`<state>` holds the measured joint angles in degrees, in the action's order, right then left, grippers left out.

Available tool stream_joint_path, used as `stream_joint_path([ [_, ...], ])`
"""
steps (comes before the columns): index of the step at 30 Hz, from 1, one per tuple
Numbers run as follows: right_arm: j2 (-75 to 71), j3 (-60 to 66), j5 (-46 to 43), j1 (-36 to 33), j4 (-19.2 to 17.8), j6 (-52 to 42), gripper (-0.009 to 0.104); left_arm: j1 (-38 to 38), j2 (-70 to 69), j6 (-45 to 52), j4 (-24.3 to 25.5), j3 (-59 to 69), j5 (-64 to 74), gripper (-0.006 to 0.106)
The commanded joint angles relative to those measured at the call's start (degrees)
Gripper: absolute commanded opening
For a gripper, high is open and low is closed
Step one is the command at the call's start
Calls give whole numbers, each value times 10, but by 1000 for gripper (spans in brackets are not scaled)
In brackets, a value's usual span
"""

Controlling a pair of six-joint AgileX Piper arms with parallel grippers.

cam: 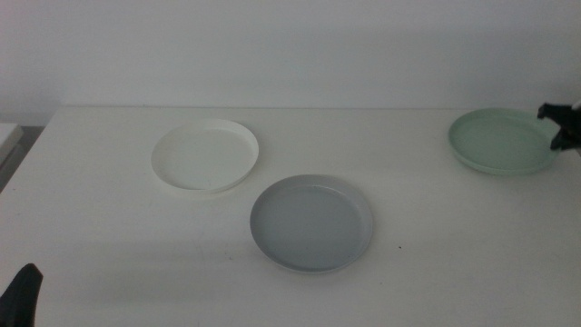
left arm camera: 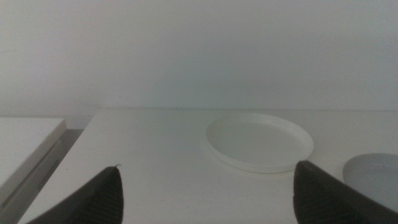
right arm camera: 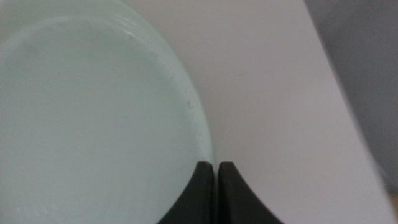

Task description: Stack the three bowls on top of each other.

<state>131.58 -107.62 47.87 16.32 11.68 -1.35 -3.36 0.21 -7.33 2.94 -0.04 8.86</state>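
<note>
The white bowl sits at the back left of the table and shows in the left wrist view. The grey bowl sits in the middle, near the front, and its edge shows in the left wrist view. The pale mint green bowl sits at the far right. My right gripper is at that bowl's right rim. In the right wrist view my right gripper has its jaws closed on the mint bowl's rim. My left gripper is open and empty, high at the front left.
The white table ends close to the right of the mint bowl, its edge showing in the right wrist view. A pale ledge lies past the table's left edge. A white wall stands behind.
</note>
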Motion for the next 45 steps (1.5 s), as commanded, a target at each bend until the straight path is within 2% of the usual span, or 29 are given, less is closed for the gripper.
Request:
stream_joint_path([
  [1, -65, 38, -2, -19, 50, -41, -2, -1, -2, 0, 0, 0, -6, 94],
  [3, -125, 126, -45, -53, 116, -94, -2, -1, -2, 0, 0, 0, -6, 94],
  [4, -160, 178, -79, -78, 138, -113, -2, -1, -2, 0, 0, 0, -6, 94],
  [5, -188, 219, -110, -101, 145, -118, -2, -1, -2, 0, 1, 0, -6, 94],
  [8, -276, 335, -191, -191, 145, -120, -2, -1, -2, 0, 14, 0, -6, 94],
  [11, -316, 379, -203, -274, 146, -95, -2, -1, -2, 0, 16, 0, -6, 94],
  [16, -311, 383, -198, -358, 130, -51, -2, -1, -2, 0, 16, 0, -6, 94],
  [21, -282, 383, -208, -392, 129, -35, -2, -1, -2, 0, 16, 0, -6, 94],
  [33, -225, 384, -232, -392, 140, -36, -1, -1, -2, -2, 16, 0, -6, 94],
  [36, -225, 385, -235, -392, 140, -36, 8, -1, -2, -1, 16, 0, -6, 94],
  [42, -234, 382, -211, -392, 137, -38, 52, -1, -2, 0, 16, 0, -6, 94],
  [45, -269, 361, -163, -389, 110, -54, 69, -1, -2, -1, 16, 0, -6, 94],
])
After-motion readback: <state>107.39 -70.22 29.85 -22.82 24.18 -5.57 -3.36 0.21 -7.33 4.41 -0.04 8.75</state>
